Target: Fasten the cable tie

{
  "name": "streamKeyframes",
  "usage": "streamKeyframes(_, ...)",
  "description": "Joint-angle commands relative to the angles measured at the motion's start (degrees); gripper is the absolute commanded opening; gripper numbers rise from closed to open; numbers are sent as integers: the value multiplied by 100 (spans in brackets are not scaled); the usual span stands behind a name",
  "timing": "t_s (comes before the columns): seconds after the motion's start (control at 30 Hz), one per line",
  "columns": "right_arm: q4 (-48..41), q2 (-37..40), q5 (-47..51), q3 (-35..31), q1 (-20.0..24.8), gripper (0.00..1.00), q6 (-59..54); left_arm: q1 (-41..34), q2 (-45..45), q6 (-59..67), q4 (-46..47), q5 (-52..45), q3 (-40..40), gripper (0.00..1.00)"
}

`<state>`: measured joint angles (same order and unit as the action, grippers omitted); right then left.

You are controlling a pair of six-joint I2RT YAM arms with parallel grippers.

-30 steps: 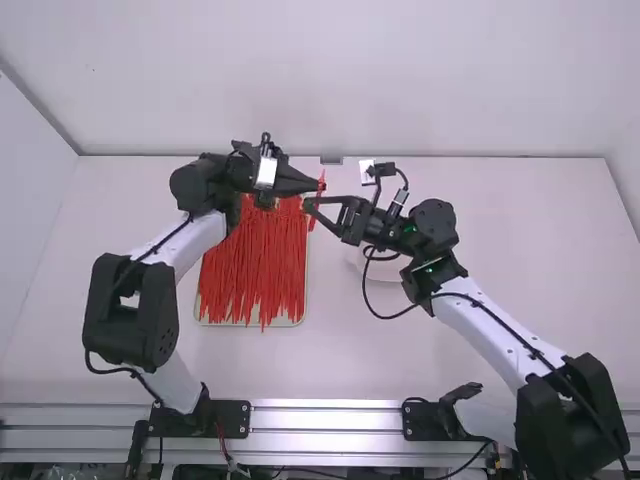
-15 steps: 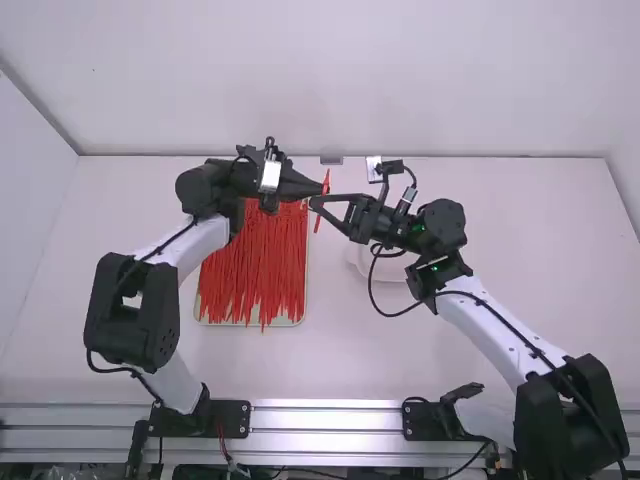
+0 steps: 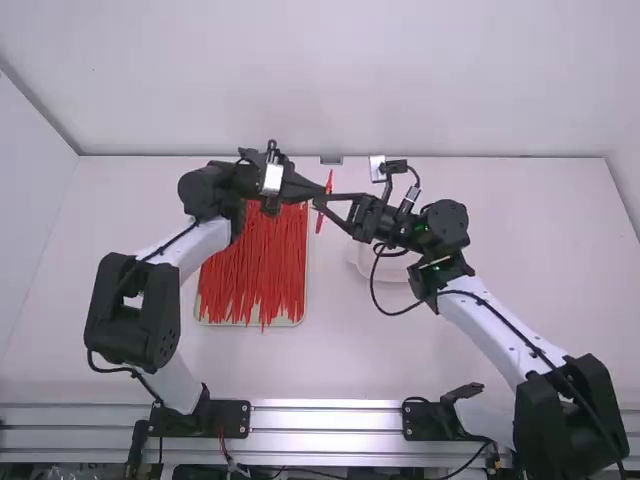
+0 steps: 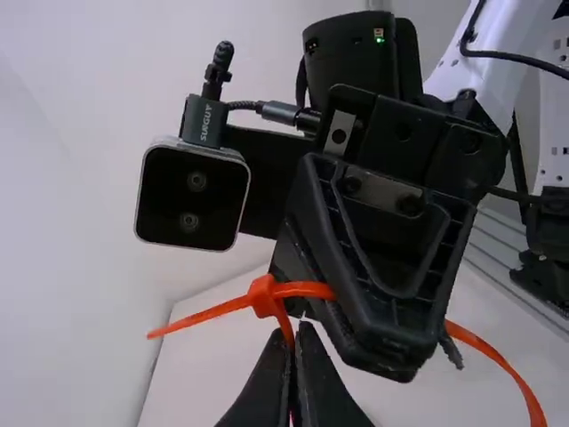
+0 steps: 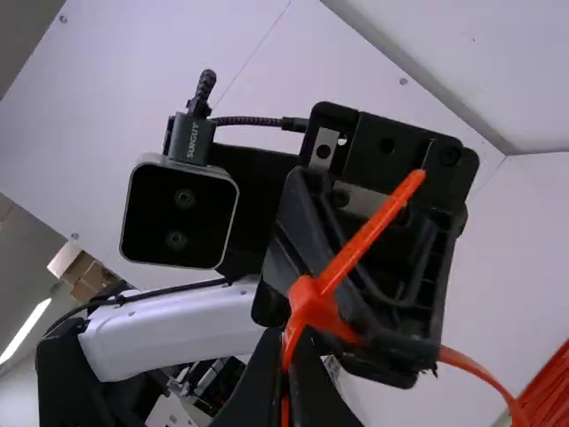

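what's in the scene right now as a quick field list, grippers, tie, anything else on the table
left gripper: shut on the cable tie
right gripper: shut on the same cable tie, tip to tip with the left gripper
cable tie: red, held in the air between both grippers
spare ties: red pile on a tray, partly under the left arm
table: white

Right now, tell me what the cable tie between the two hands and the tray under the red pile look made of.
The cable tie: likely nylon plastic, smooth orange-red, a thin strap bending without kinking. The tray: unclear, perhaps plastic or board; pale, flat, matte, thin-edged.
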<state>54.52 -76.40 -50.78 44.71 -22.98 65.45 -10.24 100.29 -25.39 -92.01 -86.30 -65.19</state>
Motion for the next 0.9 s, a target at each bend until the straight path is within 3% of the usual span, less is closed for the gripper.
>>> streamKeyframes(0.0,61,-11,437,26,162,0,13,-70,-153,125,-72,-337,87,1)
streamKeyframes(0.37,59,-11,407,26,420,0,33,-101,-190,144,-72,-337,201,1)
streamKeyframes(0.53,52,-11,107,26,420,10,-146,-68,-197,68,-70,-304,201,1)
streamKeyframes(0.87,-223,-11,-210,24,417,19,-181,87,-197,-50,-68,-267,201,1)
